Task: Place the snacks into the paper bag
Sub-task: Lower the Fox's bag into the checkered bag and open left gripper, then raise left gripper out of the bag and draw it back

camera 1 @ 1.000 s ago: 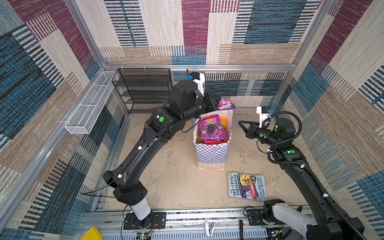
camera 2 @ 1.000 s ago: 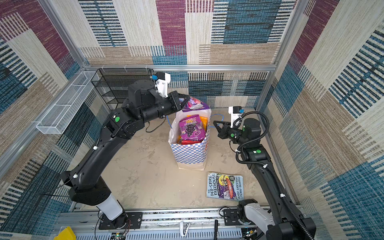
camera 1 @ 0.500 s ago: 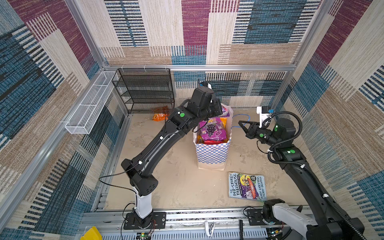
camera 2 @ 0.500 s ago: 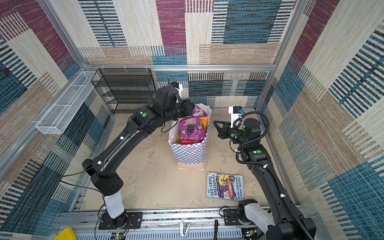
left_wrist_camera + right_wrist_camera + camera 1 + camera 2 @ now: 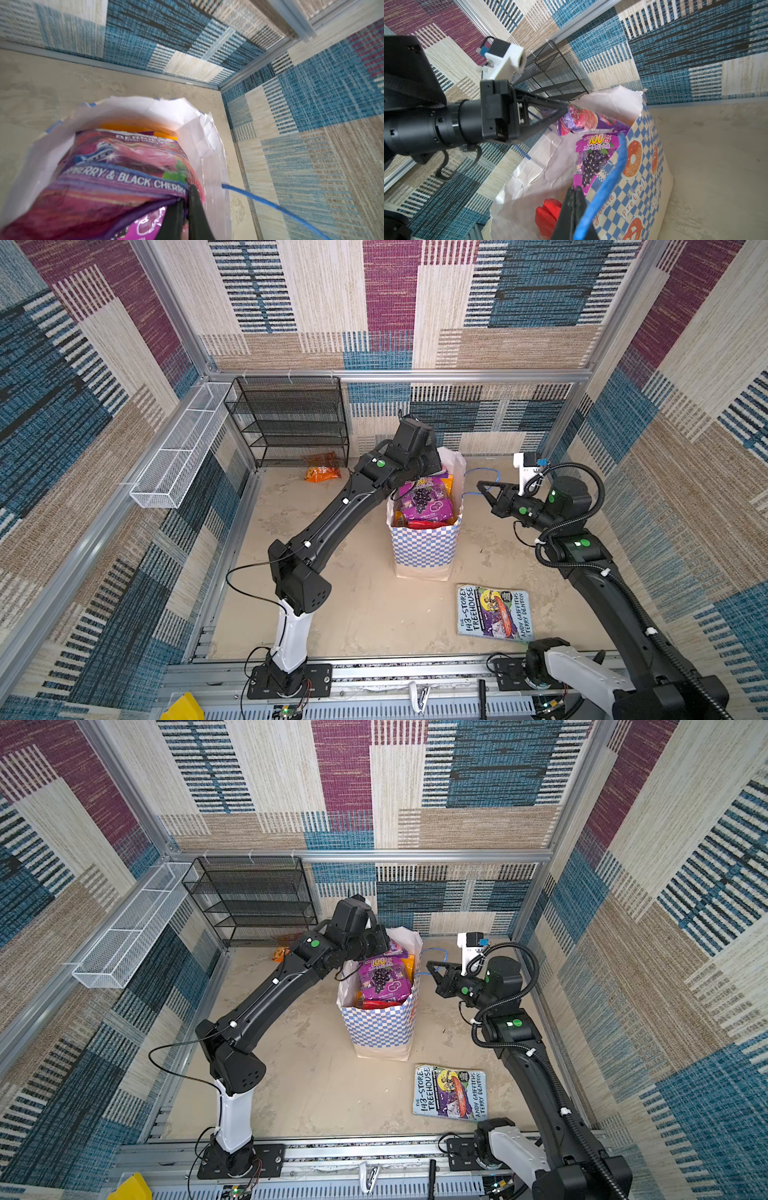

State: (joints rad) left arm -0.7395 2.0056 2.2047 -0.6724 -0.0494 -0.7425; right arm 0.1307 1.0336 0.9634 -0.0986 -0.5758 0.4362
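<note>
Our left gripper [image 5: 566, 107] clenches the berry packet [image 5: 583, 121] just above the nearly full paper bag [image 5: 424, 547], our right gripper [image 5: 575, 190] is pressed closed with the blue handle [image 5: 612, 172] against its fingers, and one orange packet [image 5: 322, 473] lies well away, unbagged.

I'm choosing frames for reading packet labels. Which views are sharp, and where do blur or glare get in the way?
Left wrist view: the berry packet smears near the lens, though "BLACK CHERRY" reads; the paper bag lining glows bright. Right wrist view: the blue cord handle is soft, the grape packet crisp. Both top views: evenly lit, sharp; the book title is legible.
</note>
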